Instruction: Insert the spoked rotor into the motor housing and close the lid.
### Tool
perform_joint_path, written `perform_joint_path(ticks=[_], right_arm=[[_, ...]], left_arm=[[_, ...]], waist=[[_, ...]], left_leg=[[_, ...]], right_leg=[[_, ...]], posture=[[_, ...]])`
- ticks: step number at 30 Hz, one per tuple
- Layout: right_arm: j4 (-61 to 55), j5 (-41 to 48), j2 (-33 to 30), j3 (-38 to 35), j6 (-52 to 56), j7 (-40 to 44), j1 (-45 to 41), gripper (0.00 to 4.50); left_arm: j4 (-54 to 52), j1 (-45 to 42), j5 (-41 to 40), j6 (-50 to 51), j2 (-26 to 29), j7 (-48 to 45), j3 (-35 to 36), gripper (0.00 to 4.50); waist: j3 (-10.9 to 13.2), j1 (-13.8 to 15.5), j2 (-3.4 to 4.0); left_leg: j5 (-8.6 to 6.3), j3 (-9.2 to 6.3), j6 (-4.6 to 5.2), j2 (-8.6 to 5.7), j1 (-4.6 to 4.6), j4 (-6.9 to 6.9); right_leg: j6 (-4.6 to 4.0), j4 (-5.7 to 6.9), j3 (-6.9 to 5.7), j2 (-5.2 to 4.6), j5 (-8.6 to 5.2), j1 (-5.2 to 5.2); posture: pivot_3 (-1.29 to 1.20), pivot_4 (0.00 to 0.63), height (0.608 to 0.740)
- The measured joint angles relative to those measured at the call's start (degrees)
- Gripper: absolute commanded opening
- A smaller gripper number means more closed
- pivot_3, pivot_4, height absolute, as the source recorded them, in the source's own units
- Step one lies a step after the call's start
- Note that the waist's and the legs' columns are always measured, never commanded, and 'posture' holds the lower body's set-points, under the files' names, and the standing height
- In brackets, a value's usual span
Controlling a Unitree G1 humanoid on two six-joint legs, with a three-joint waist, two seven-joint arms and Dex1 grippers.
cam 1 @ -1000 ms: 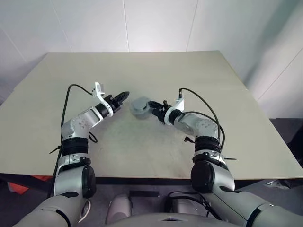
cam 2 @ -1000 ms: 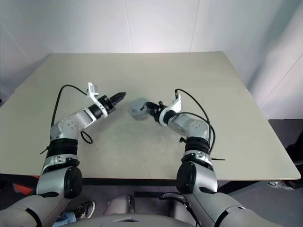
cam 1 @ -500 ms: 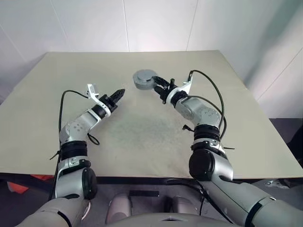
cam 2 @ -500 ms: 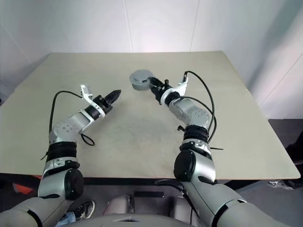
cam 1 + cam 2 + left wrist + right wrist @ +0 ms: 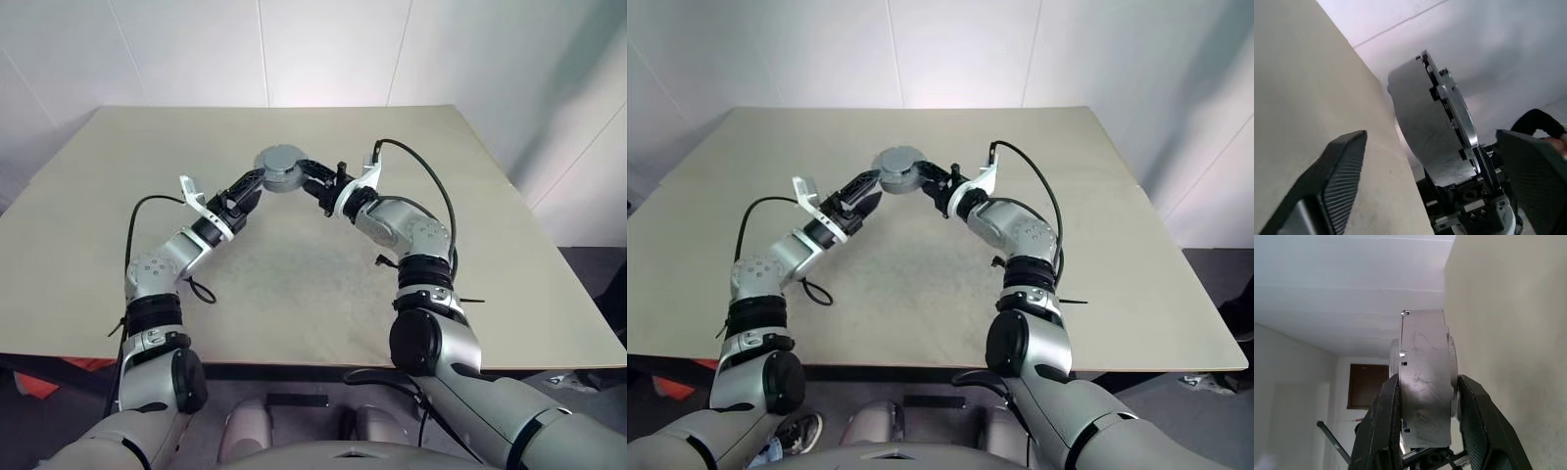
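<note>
**A:** While looking over the table [image 5: 294, 284], see any container, and anything in it?

**B:** Just one: the motor housing [image 5: 279, 168], round, thick and grey. Raised off the table, at upper centre of the head view. Looks shut all round, with a silvery plate on one face. Cannot tell what sits inside.

**A:** Held how?

**B:** Clamped in the right claw [image 5: 306, 176], reaching in from the right of the frame. Shows plainly from the right wrist: turned on edge, with one black finger [image 5: 1383, 421] pressed against each flat face.

**A:** And the left claw [image 5: 247, 188]?

**B:** Spread wide, not gripping. Comes up from the lower left of the frame, with tips just beside the housing's left edge. From the left wrist, housing seen standing between the two parted fingers [image 5: 1344, 176], clear of the nearer one. Cannot tell about contact with the farther one.

**A:** Counts, then?

**B:** One housing, in the air. Two claws, one clamped and one open, meeting at the same spot from opposite sides. One table beneath, pale and flat.
</note>
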Motion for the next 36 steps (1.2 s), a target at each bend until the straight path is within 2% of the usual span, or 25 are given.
perform_joint_path(ticks=[7,16,19,24,29,32,36], right_arm=[[-3.59,1.72,-0.01,1.71,1.56,0.05,1.44,1.56],[-4.93,1.81,-0.05,5.11,2.74,0.1,2.73,1.56],[-4.93,1.76,-0.07,5.55,2.6,0.07,3.13,1.56],[-4.91,1.55,-0.12,5.92,1.46,-0.09,4.2,1.56],[-4.91,0.62,-0.12,7.21,-0.01,0.59,4.32,1.56],[-4.91,-1.25,-0.15,8.43,-2.15,1.51,4.44,2.32],[-6.1,-5.25,-0.37,9.7,-7.98,2.37,4.47,3.71]], left_arm=[[3.28,-2.53,-3.1,1.66,-1.67,-0.01,0.61,4.46],[11.05,-7.68,-2.21,-2.33,-2.87,-0.84,0.56,4.46],[13.05,-8.29,-0.78,-4.24,-2.88,-1.16,0.07,3.86],[13.42,-8.31,-0.73,-4.96,-2.87,-2.12,-0.03,2.3],[14.63,-8.34,-1.18,-5.01,-2.98,-2.17,0.38,2.23],[15.22,-8.4,-0.75,-5.31,-2.87,-2.0,0.22,2.23],[16.23,-8.22,0.7,-5.59,-2.47,-1.5,0.13,2.23]], waist=[[0.05,0.1,-0.09],[0.08,0.15,-0.13],[0.08,0.17,-0.13],[0.11,0.18,-0.17],[0.11,0.19,-0.17],[0.11,0.28,-0.17],[0.11,0.32,-0.18]], left_leg=[[0.0,-0.02,-0.01,0.0,0.03,0.0],[0.0,-0.06,-0.02,0.0,0.0,0.0],[0.0,-0.07,-0.02,-0.01,0.0,0.0],[0.0,-0.07,-0.02,-0.01,0.0,0.0],[0.0,-0.07,-0.02,-0.01,0.01,0.0],[0.0,-0.07,-0.02,-0.01,0.0,0.0],[0.01,-0.07,-0.02,0.0,0.0,0.0]], right_leg=[[0.08,0.01,0.01,0.0,0.05,0.01],[0.11,0.0,0.0,0.0,0.06,0.01],[0.12,0.0,0.01,0.0,0.07,0.01],[0.12,0.0,0.0,0.0,0.07,0.01],[0.11,0.01,0.0,0.0,0.07,0.01],[0.12,0.01,0.0,0.0,0.07,0.01],[0.12,0.0,0.0,0.0,0.07,0.01]], posture=[[0.0,0.0,0.74],[0.0,0.0,0.74],[0.0,0.0,0.74],[0.0,0.0,0.74],[0.0,0.0,0.74],[0.0,0.0,0.74],[0.0,0.0,0.74]])
